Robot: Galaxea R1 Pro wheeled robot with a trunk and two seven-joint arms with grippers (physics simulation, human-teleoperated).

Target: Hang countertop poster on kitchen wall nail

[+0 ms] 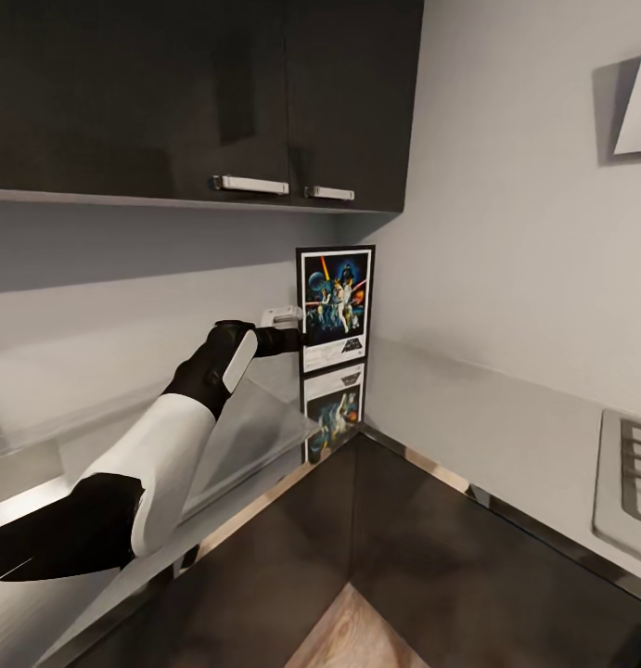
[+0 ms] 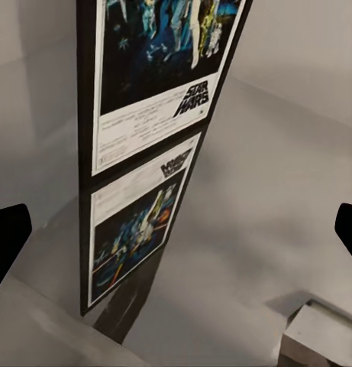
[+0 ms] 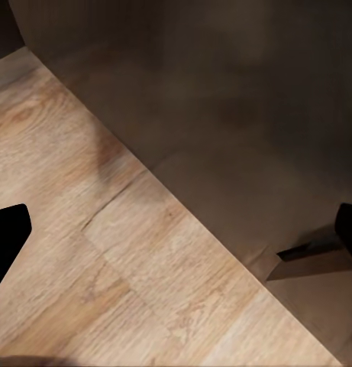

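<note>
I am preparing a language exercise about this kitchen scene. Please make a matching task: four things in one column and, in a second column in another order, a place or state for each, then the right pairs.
Things:
1. poster
2. left gripper
3. cupboard handles
4. gas hob

Places or states:
a. at the right edge of the head view, set into the countertop
b. standing upright in the corner, mirrored in the glossy slab
c. on the dark wall cabinets above
d. reaching towards the poster's left edge, fingers wide apart

Pairs: 1-b, 2-d, 3-c, 4-a
</note>
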